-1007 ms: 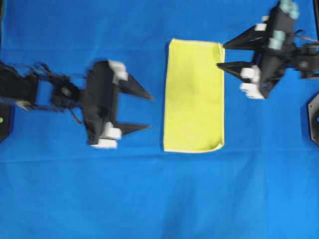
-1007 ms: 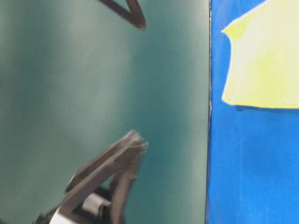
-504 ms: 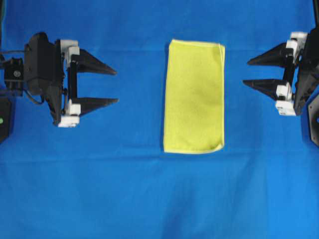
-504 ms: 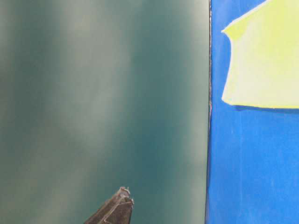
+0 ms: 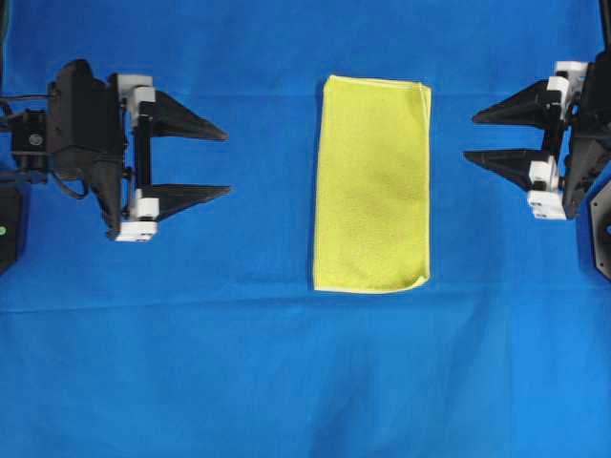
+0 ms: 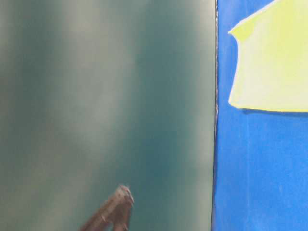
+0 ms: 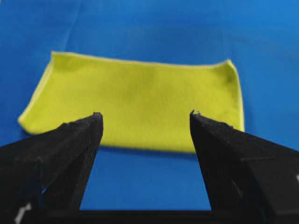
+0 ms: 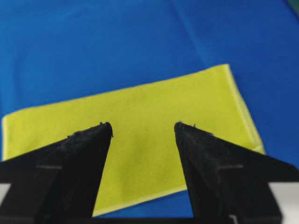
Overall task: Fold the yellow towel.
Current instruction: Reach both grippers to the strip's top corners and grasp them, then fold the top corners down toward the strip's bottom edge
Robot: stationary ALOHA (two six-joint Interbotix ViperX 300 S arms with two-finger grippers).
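I saw the yellow towel folded into a narrow rectangle on the blue cloth; left gripper and right gripper stood agape, empty, well apart from it.

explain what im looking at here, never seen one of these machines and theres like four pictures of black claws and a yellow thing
It is a robot with two arms, each ending in a black two-fingered claw. The overhead picture shows both: the left gripper and the right gripper, both open and holding nothing. Between them, touched by neither, the yellow towel lies flat on a blue cloth, already folded into a narrow rectangle. Two pictures come from cameras on the wrists, looking out between each claw's fingers at the towel. The fourth is taken low at table level and is mostly blurred green background, with a corner of the towel at the right.
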